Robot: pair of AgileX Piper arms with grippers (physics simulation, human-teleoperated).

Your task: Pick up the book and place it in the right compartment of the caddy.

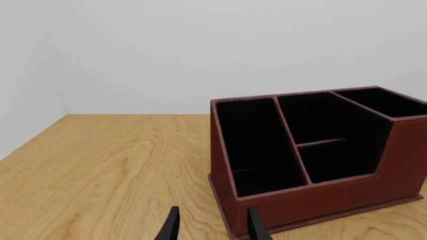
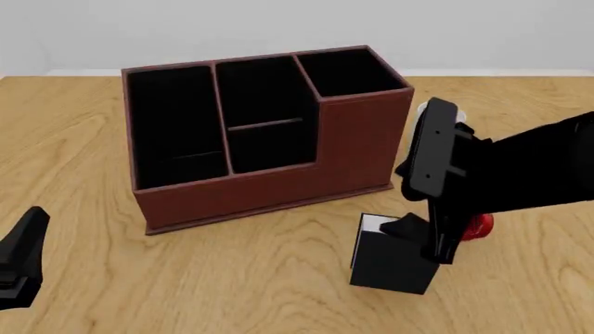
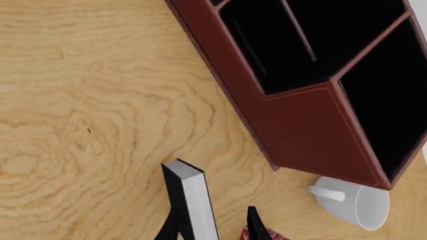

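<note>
The black book (image 2: pixel 388 261) with white page edges stands upright on the table in front of the caddy's right end. My right gripper (image 2: pixel 419 235) is at its top, open, with one finger on each side; in the right wrist view (image 3: pixel 212 227) the book (image 3: pixel 190 200) sits between the fingers, close to one finger and with a gap to the other. The red-brown caddy (image 2: pixel 269 184) stands mid-table. Its right compartment (image 2: pixel 348 69) is black inside and holds nothing; it also shows in the left wrist view (image 1: pixel 383 100). My left gripper (image 1: pixel 213 230) is open and holds nothing, at the front left (image 2: pixel 21 257).
A white mug (image 3: pixel 353 200) stands upright by the caddy's right wall, partly hidden behind my right arm in the front view (image 2: pixel 422 108). A small red object (image 2: pixel 479 226) sits beside the book under the arm. The caddy's wide left section (image 2: pixel 177 118) and middle section (image 2: pixel 264 104) show nothing inside.
</note>
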